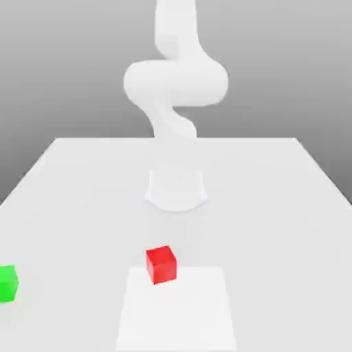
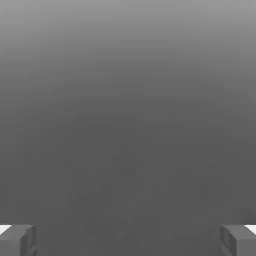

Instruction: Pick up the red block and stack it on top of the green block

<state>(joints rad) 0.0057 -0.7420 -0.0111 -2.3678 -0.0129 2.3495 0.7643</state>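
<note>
Exterior view: white arm (image 1: 175,89) at 12 o'clock on the table (image 1: 275,206); red block (image 1: 161,265) near centre, at 6 o'clock from its base; green block (image 1: 7,282) at 8 o'clock, well apart. Hand view: gripper (image 2: 128,240) fingers (image 2: 17,240) spread wide, holding nothing.

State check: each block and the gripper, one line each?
red block: resting on the table, at the edge of a lighter square patch, not gripped.
green block: on the table at the exterior view's left, nothing stacked on it.
gripper: open, holding nothing.
</note>
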